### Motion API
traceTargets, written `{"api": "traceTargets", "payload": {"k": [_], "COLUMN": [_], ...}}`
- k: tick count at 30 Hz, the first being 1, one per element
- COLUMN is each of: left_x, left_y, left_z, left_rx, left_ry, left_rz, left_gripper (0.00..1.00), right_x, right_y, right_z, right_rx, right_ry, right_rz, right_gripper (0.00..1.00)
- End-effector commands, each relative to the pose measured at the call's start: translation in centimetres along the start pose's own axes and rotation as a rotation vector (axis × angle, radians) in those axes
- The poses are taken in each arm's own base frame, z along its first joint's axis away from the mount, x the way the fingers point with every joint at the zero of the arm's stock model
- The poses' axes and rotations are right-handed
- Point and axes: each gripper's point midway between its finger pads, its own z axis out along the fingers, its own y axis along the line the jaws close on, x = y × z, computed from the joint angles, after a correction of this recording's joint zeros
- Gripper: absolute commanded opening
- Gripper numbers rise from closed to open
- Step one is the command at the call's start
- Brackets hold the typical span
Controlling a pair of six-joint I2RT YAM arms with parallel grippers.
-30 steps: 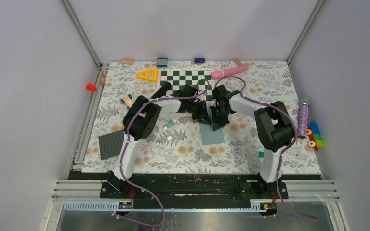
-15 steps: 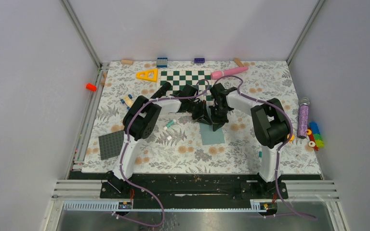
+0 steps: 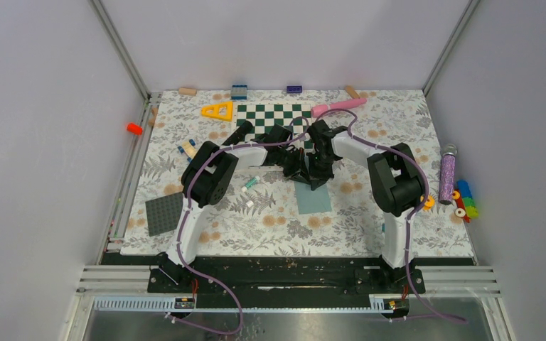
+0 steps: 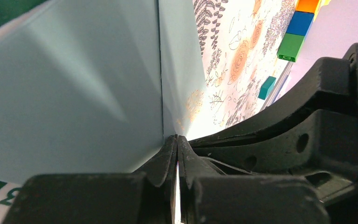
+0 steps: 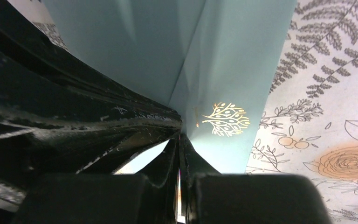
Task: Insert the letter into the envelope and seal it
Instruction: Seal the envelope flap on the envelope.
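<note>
Envelope (image 3: 313, 201): flat on the bench (image 3: 256, 227), roughly mid-bench, just on the near side of the chessboard (image 3: 274, 117). Its far end is hidden under both wrists. Colour is muted teal from the top view and paler blue-green up close. The paper is smooth, with one sharp straight fold line and two faces meeting at an angle along it. Small gold tree emblem (image 5: 225, 119) printed on the face next to the floral cover.

Left pincer (image 4: 177, 140): clenched, tips together right at the bottom of that fold line. Right pincer (image 5: 179, 135): clenched too, tips meeting at the fold beside the emblem. Can't tell whether either has paper nipped between the tips.
</note>
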Motion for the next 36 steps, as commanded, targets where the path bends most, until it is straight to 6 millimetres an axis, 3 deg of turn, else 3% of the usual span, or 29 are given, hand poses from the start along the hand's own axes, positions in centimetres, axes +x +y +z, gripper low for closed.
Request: {"api": "traceTargets", "payload": {"k": [1, 8, 19, 24, 30, 36], "left_x": [0.5, 0.5, 0.4, 0.3, 0.3, 0.3], "left_y": [1.8, 1.7, 1.8, 1.8, 1.8, 1.7], "left_z": [0.3, 0.3, 0.2, 0.2, 0.2, 0.1], "left_rx": [-0.055, -0.054, -0.055, -0.057, -0.058, -0.057], "left_ry": [0.006, 0.003, 0.002, -0.002, -0.003, -0.004], "left_rz": [-0.013, -0.010, -0.011, -0.009, -0.008, -0.005], "left_gripper": [0.00, 0.00, 0.00, 0.00, 0.00, 0.00], "right_x": [-2.7, -3.2, 1.4, 2.9, 2.6, -0.1], "right_y": [1.1, 0.9, -2.6, -3.1, -2.9, -2.6], "right_z": [0.8, 1.1, 0.5, 0.1, -0.1, 0.4], "right_rx": [-0.001, 0.010, 0.064, 0.059, 0.052, 0.072], "right_ry": [-0.097, -0.119, -0.025, -0.011, -0.025, -0.068], "right_rz": [0.002, 0.011, -0.110, -0.130, -0.136, -0.100], "right_gripper": [0.00, 0.00, 0.00, 0.00, 0.00, 0.00]}}
